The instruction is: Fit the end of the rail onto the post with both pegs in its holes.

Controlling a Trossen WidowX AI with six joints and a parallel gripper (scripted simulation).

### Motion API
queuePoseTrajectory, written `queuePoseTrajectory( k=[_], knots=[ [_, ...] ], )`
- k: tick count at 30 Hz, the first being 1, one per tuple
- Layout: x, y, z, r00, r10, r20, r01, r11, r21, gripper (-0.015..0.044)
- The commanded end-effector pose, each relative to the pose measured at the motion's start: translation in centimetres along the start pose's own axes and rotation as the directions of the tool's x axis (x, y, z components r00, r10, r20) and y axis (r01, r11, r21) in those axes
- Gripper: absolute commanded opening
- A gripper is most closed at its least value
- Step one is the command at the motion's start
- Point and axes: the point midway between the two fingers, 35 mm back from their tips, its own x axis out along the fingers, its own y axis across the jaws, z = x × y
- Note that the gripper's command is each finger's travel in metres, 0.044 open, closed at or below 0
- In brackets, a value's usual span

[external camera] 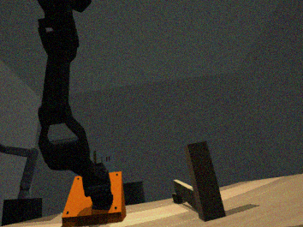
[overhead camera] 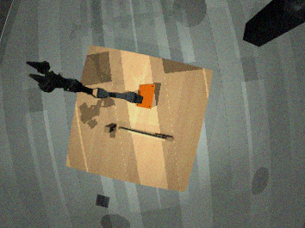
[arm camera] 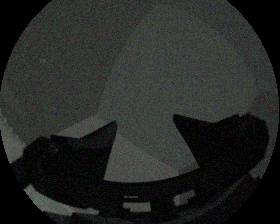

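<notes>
Bed rail (overhead camera: 140, 132) (external camera: 186, 189), untouched, inward of and well apart from the hand, lower down on the wooden table (overhead camera: 138, 164) (external camera: 265, 194). Black arm (overhead camera: 116, 95) (external camera: 56, 82) raised from an orange base plate (overhead camera: 150, 91) (external camera: 72, 204); plate farther inward from the hand than the upright brown post (overhead camera: 110, 127) (external camera: 205, 181). Seating of rail on pegs: too small to tell. Gripper (overhead camera: 28, 69) (arm camera: 145, 120) wide open, nothing between the fingers, beyond the table's edge as seen from above. Pale patches on the gripper body: unreadable.
</notes>
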Motion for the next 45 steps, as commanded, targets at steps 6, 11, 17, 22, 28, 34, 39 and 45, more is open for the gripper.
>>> queuePoseTrajectory(
  k=[6, 11, 17, 22, 28, 34, 39, 45],
  knots=[
    [-0.1, -14.6, -4.3, 0.893, -0.449, -0.041, 0.402, 0.832, -0.382, 0.044],
    [-2.1, -21.0, -4.3, 0.78, -0.626, -0.003, 0.527, 0.66, -0.535, 0.044],
    [-5.8, -28.1, -3.4, 0.606, -0.793, 0.062, 0.617, 0.419, -0.666, 0.044],
    [-9.8, -33.4, -2.1, 0.438, -0.89, 0.123, 0.651, 0.219, -0.727, 0.044],
    [-15.6, -38.5, -0.9, 0.203, -0.964, 0.17, 0.588, -0.019, -0.809, 0.044],
    [-24.2, -42.9, 1.2, -0.12, -0.968, 0.222, 0.407, -0.251, -0.878, 0.044],
    [-31.4, -44.6, 2.9, -0.358, -0.9, 0.247, 0.24, -0.344, -0.908, 0.044],
    [-39.2, -44.9, 4.3, -0.6, -0.761, 0.248, 0.041, -0.338, -0.94, 0.044]
  ],
)
